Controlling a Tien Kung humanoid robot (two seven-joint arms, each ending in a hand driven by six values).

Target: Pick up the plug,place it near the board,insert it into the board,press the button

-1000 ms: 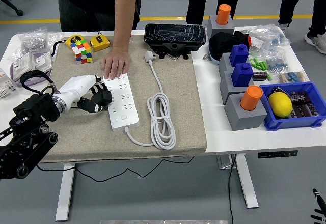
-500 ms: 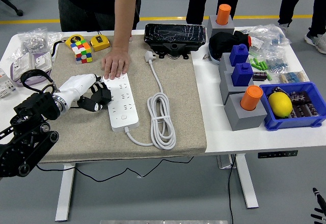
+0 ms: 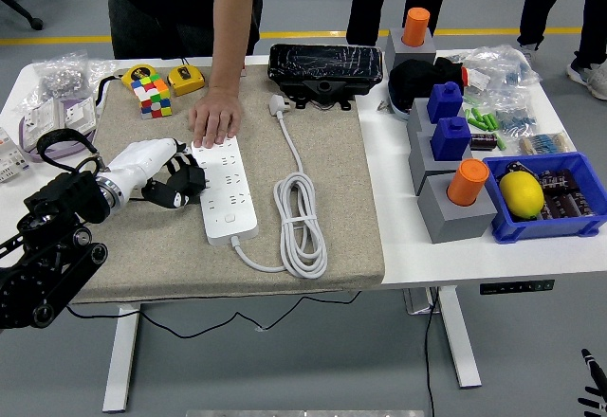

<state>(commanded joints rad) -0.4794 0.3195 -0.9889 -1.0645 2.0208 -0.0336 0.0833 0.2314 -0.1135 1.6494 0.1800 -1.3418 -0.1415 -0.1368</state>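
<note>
The single head camera sat high on the robot's side, facing forward and down over the white table (image 3: 417, 246), whose near edge ran low across the picture. It stood far enough back to take in the whole tabletop (and floor beyond). The left hand (image 3: 156, 178) entered from the left, fingers (image 3: 185, 182) pointing right.
</note>
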